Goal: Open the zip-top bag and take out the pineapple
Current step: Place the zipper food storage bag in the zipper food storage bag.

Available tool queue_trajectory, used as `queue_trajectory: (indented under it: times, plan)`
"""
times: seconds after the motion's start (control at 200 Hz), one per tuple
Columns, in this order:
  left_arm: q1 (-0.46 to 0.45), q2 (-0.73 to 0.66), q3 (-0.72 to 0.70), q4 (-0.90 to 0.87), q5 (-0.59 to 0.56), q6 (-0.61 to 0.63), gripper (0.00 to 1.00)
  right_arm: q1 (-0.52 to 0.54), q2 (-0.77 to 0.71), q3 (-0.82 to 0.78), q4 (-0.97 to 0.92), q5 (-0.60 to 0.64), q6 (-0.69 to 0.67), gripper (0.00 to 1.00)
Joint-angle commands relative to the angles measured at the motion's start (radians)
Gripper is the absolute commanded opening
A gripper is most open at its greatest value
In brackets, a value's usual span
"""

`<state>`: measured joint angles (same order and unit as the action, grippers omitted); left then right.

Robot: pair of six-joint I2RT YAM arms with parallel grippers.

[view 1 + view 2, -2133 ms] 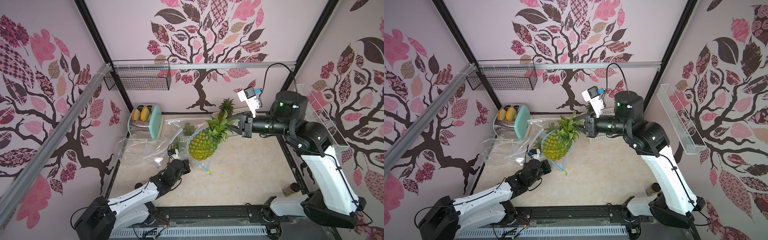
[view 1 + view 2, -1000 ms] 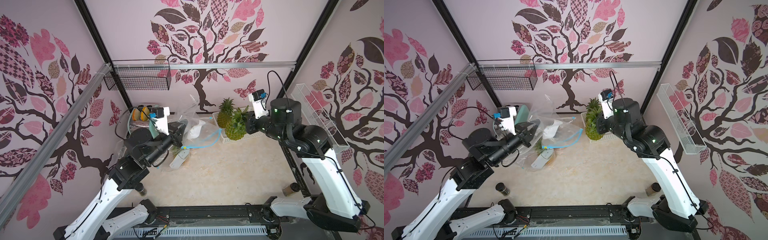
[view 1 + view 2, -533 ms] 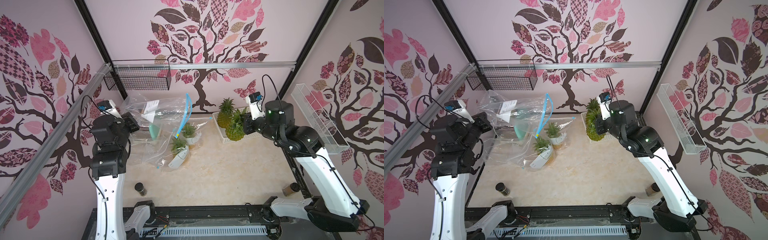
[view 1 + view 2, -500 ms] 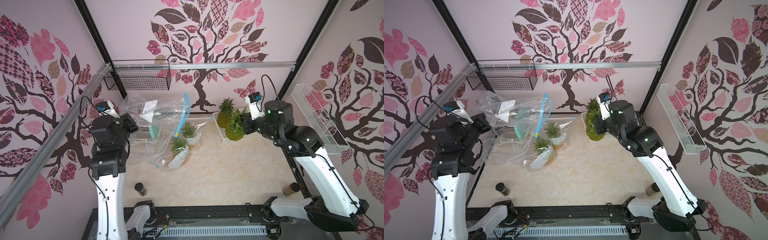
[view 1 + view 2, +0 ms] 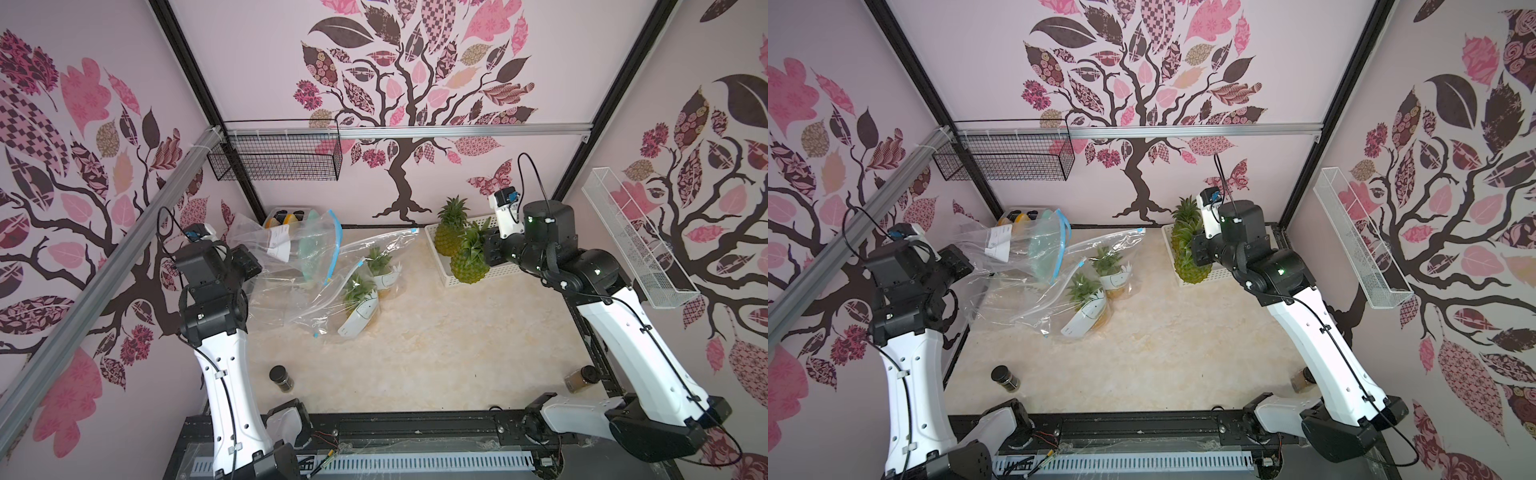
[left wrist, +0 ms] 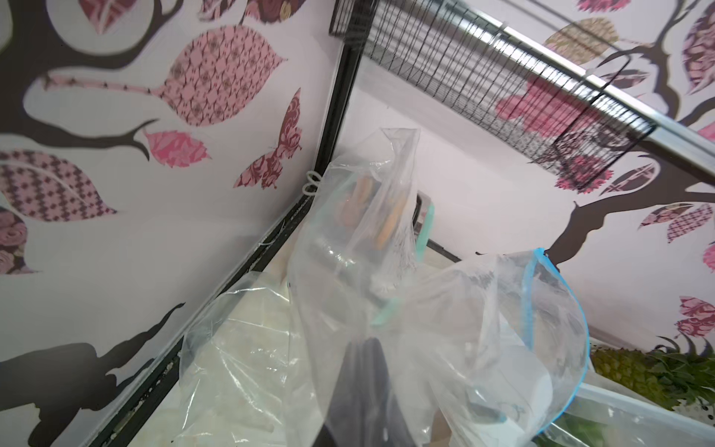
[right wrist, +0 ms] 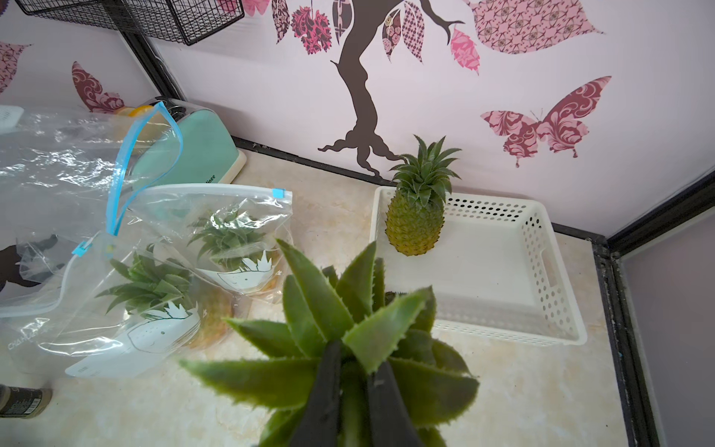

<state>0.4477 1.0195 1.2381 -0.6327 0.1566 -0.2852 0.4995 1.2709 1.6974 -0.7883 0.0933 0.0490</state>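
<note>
Pineapple (image 5: 469, 266) hangs below right end effector (image 7: 354, 371), jaws clamped on crown, over basket (image 7: 541, 247) edge. Lower vert. into free area beside 2nd pineapple (image 5: 449, 237); release w/ base seated. Left end effector (image 5: 253, 264) closed on bag (image 5: 291, 245).

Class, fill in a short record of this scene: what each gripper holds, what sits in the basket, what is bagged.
Left gripper: shut on opened zip-top bag, raised, no pineapple inside
Right gripper: shut on lifted pineapple, by its crown
White basket: one upright pineapple
Table: two bagged pineapples lying down
</note>
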Motion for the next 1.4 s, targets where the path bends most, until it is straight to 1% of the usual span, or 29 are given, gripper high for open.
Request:
queue_trajectory:
  times: [0.0, 0.05, 0.115, 0.295, 0.355, 0.435, 0.51, 0.585, 0.73, 0.755, 0.78, 0.805, 0.85, 0.9, 0.93, 0.95, 0.975, 1.015, 1.215, 1.295, 1.395]
  plan:
    - [0.082, 0.001, -0.093, 0.032, 0.085, -0.009, 0.00, -0.009, -0.010, 0.026, 0.111, -0.040, 0.002, 0.00]
    - [0.105, -0.001, -0.119, 0.039, 0.087, -0.006, 0.00, -0.011, -0.007, 0.024, 0.113, -0.047, 0.002, 0.00]
    - [0.115, 0.002, -0.126, 0.024, 0.055, 0.015, 0.00, -0.013, -0.004, 0.021, 0.118, -0.055, 0.003, 0.00]
    - [0.118, 0.046, -0.075, -0.038, -0.002, 0.100, 0.00, -0.019, -0.003, 0.006, 0.132, -0.074, 0.011, 0.00]
    - [0.118, 0.063, -0.056, -0.061, -0.049, 0.126, 0.00, -0.021, -0.001, 0.005, 0.134, -0.076, 0.012, 0.00]
    - [0.118, 0.091, -0.025, -0.095, -0.151, 0.166, 0.00, -0.023, -0.002, 0.008, 0.131, -0.080, 0.014, 0.00]
    - [0.117, 0.107, -0.015, -0.096, -0.190, 0.191, 0.00, -0.026, 0.000, 0.012, 0.129, -0.081, 0.012, 0.00]
    - [0.117, 0.122, -0.018, -0.083, -0.155, 0.200, 0.00, -0.031, 0.005, 0.021, 0.124, -0.085, 0.009, 0.00]
    - [0.117, 0.161, -0.048, -0.055, -0.010, 0.182, 0.00, -0.035, 0.014, 0.024, 0.127, -0.103, 0.012, 0.00]
    - [0.118, 0.164, -0.054, -0.049, 0.017, 0.172, 0.08, -0.037, 0.017, 0.026, 0.127, -0.106, 0.012, 0.00]
    - [0.118, 0.169, -0.058, -0.046, 0.043, 0.164, 0.22, -0.036, 0.020, 0.027, 0.127, -0.108, 0.013, 0.00]
    - [0.118, 0.174, -0.059, -0.043, 0.067, 0.154, 0.33, -0.037, 0.022, 0.026, 0.128, -0.111, 0.014, 0.00]
    - [0.118, 0.181, -0.058, -0.041, 0.110, 0.133, 0.45, -0.037, 0.025, 0.024, 0.131, -0.110, 0.015, 0.00]
    - [0.118, 0.183, -0.053, -0.028, 0.161, 0.109, 0.69, -0.038, 0.026, 0.016, 0.136, -0.108, 0.018, 0.00]
    - [0.118, 0.180, -0.045, -0.020, 0.190, 0.095, 0.73, -0.039, 0.027, 0.013, 0.139, -0.106, 0.020, 0.00]
    - [0.118, 0.176, -0.039, -0.014, 0.212, 0.086, 0.78, -0.041, 0.028, 0.010, 0.142, -0.102, 0.021, 0.00]
    - [0.118, 0.172, -0.029, -0.007, 0.235, 0.074, 0.82, -0.040, 0.028, 0.006, 0.145, -0.097, 0.022, 0.00]
    - [0.117, 0.167, -0.008, 0.001, 0.265, 0.053, 0.97, -0.043, 0.029, 0.003, 0.150, -0.091, 0.023, 0.00]
    - [0.118, 0.129, 0.151, -0.011, 0.420, -0.035, 0.98, -0.072, 0.062, 0.036, 0.151, -0.084, 0.023, 0.00]
    - [0.116, 0.116, 0.179, 0.028, 0.532, -0.092, 0.98, -0.089, 0.086, 0.063, 0.143, -0.086, 0.023, 0.00]
    - [0.105, 0.094, 0.169, 0.094, 0.670, -0.138, 0.98, -0.124, 0.107, 0.089, 0.140, -0.089, 0.022, 0.00]
